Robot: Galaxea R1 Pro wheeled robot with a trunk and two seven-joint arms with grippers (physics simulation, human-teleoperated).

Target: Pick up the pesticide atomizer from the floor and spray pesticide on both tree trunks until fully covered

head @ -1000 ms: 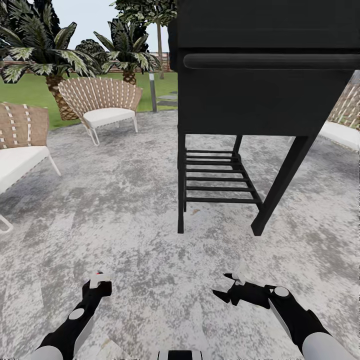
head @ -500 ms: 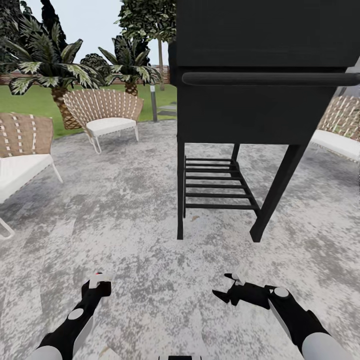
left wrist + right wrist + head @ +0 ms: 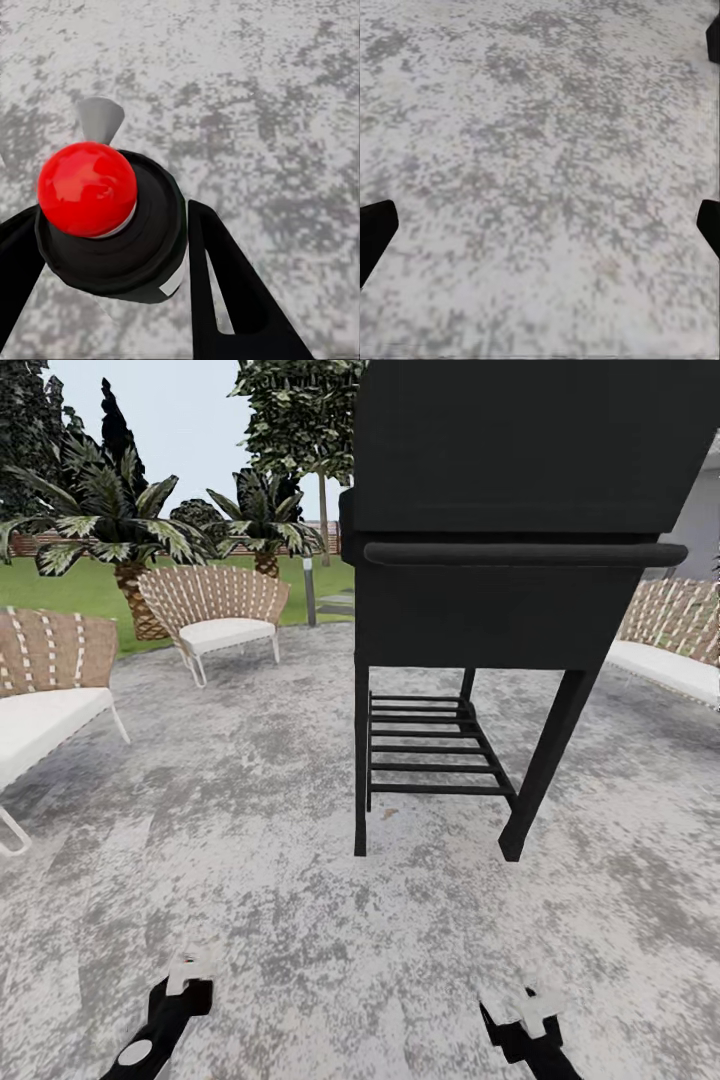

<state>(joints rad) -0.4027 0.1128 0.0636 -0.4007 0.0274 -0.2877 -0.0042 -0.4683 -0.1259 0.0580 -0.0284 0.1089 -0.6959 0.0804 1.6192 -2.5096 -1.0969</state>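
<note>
My left gripper (image 3: 112, 247) is clamped on the pesticide atomizer (image 3: 112, 225), red cap up, so pickup is done. Ahead stands a black grill (image 3: 510, 560) on the grey patio (image 3: 250, 810); one tree (image 3: 300, 420) rises over the lawn beyond it, unsprayed. My right gripper (image 3: 540, 217) is spread wide, empty.

The head camera tilts upward: the black grill (image 3: 520, 560) sits lower in view, and both arms (now at the bottom edge) drop down.
</note>
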